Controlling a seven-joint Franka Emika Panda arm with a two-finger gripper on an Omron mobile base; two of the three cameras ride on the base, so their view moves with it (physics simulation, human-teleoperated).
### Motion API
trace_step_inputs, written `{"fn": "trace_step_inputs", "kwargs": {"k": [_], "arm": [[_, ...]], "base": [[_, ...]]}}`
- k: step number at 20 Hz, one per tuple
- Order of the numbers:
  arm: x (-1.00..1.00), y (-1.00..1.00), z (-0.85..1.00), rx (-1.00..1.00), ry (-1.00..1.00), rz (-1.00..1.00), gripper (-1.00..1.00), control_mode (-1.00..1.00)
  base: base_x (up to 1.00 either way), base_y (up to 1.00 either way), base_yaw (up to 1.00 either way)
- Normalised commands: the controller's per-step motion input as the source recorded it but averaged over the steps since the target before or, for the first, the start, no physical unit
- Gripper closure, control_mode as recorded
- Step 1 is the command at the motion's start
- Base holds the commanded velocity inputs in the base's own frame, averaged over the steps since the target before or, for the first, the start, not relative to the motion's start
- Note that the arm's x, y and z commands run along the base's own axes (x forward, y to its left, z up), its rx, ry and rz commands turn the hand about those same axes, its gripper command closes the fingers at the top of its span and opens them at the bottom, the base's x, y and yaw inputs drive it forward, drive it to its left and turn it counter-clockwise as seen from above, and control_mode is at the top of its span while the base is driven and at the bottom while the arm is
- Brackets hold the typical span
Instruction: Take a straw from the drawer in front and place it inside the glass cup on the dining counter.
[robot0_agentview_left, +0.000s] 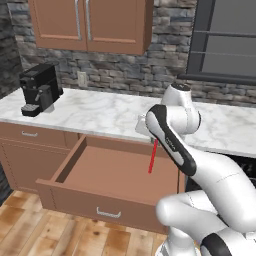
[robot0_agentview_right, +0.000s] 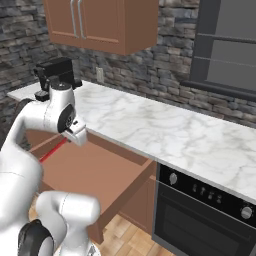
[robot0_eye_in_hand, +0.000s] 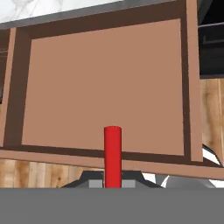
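Observation:
The wide brown wooden drawer (robot0_agentview_left: 95, 199) stands pulled open under the marble counter, and its floor (robot0_eye_in_hand: 100, 83) is bare. My gripper (robot0_eye_in_hand: 112, 183) is shut on the red straw (robot0_eye_in_hand: 112, 153), which hangs down from it over the inside of the drawer, clear of the floor. In the left base view the straw (robot0_agentview_left: 153, 158) slants down from behind my forearm. From the right base camera the straw (robot0_agentview_right: 52, 151) points down-left from the hand over the drawer (robot0_agentview_right: 105, 180). The glass cup and the dining counter are out of view.
A black coffee machine (robot0_agentview_left: 39, 90) stands at the left on the marble counter (robot0_agentview_left: 105, 114) backed by stone wall. Wooden wall cabinets (robot0_agentview_left: 90, 22) hang above. A black oven (robot0_agentview_right: 200, 215) sits right of the drawer. Wood floor lies below.

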Motion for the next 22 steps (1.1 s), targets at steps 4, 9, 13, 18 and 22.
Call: {"fn": "trace_step_inputs", "kwargs": {"k": [4, 9, 13, 18, 22], "arm": [[-0.18, -0.02, 0.04, 0.0, 0.0, 0.06, 1.0, -1.0], [-0.06, 0.0, 0.06, 0.0, 0.0, 0.01, 1.0, 1.0], [0.0, 0.0, 0.0, 0.0, 0.0, 0.0, 1.0, 1.0], [0.0, 0.0, 0.0, 0.0, 0.0, 0.0, 1.0, 1.0], [0.0, 0.0, 0.0, 0.0, 0.0, 0.0, 1.0, 1.0]], "base": [[0.0, 0.0, 0.0], [-0.2, 0.0, 0.0], [-0.8, 0.25, 0.02], [-0.81, 0.73, 0.08], [-0.2, 0.8, 0.24]]}}
